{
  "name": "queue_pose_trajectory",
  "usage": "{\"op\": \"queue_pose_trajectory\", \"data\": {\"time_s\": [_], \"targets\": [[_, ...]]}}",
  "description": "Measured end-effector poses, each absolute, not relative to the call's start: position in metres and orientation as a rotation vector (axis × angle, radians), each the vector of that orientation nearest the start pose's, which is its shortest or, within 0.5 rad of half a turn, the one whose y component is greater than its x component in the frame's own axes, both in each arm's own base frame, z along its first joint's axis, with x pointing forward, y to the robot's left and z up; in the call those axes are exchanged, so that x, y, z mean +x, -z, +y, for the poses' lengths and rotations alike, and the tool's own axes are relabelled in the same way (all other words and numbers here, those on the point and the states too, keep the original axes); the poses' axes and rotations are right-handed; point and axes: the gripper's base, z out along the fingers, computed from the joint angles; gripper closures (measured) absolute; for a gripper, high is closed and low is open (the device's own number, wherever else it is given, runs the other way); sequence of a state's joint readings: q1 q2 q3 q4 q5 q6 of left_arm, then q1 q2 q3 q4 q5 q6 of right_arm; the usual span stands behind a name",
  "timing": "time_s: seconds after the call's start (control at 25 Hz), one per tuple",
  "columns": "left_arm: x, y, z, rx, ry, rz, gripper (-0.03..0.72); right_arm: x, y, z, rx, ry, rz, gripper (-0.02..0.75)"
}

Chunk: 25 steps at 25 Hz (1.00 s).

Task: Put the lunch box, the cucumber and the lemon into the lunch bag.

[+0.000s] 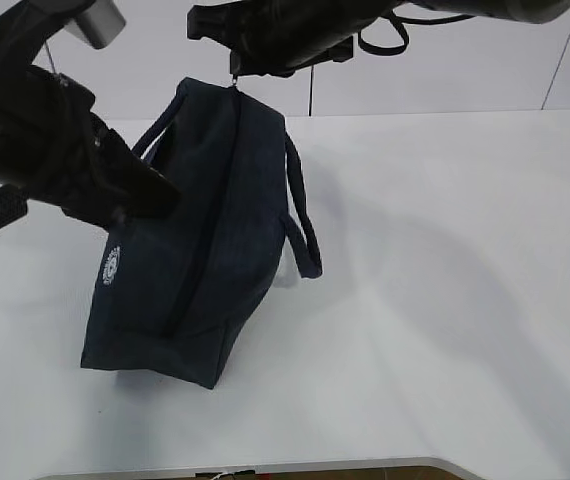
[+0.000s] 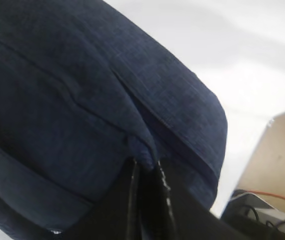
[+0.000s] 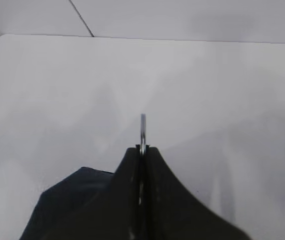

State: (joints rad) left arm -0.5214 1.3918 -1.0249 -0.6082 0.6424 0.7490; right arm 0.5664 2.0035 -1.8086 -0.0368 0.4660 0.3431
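Observation:
The dark navy lunch bag (image 1: 200, 260) stands on the white table (image 1: 445, 300), its zipper line running along the top and down the near end. My left gripper (image 1: 168, 195) is shut on a fold of the bag's fabric (image 2: 141, 150) at its left side; it also shows in the left wrist view (image 2: 147, 167). My right gripper (image 1: 237, 72) is above the bag's far top end, shut on the metal ring pull (image 3: 143, 130) of the zipper; it also shows in the right wrist view (image 3: 142, 149). The lunch box, the cucumber and the lemon are out of view.
One padded handle (image 1: 305, 225) hangs down the bag's right side. A white logo patch (image 1: 112, 265) is on the bag's near left face. The table's front edge (image 1: 265, 467) runs along the bottom. Cables and a box (image 2: 267, 215) lie beyond the table edge.

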Motion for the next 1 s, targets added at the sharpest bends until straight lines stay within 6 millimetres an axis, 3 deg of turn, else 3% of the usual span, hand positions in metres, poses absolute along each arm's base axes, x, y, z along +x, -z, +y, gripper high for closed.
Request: {"op": "queue_pose_trajectory", "data": {"time_s": [0.28, 0.64, 0.76, 0.88, 1.0], "targets": [[0.227, -0.304, -0.163, 1.11, 0.551, 2.189, 0.676, 0.412, -0.292, 0.256, -0.312, -0.427, 2.22, 0.733], [0.25, -0.302, -0.111, 0.857, 0.515, 2.341, 0.677, 0.413, -0.293, 0.253, -0.315, -0.425, 2.22, 0.733], [0.255, -0.298, -0.103, 0.796, 0.526, 2.382, 0.667, 0.413, -0.292, 0.254, -0.306, -0.437, 2.224, 0.733], [0.255, -0.299, -0.103, 0.769, 0.56, 2.385, 0.589, 0.414, -0.292, 0.253, -0.303, -0.439, 2.225, 0.733], [0.254, -0.303, -0.105, 0.774, 0.598, 2.393, 0.459, 0.416, -0.292, 0.25, -0.303, -0.424, 2.222, 0.733]]}}
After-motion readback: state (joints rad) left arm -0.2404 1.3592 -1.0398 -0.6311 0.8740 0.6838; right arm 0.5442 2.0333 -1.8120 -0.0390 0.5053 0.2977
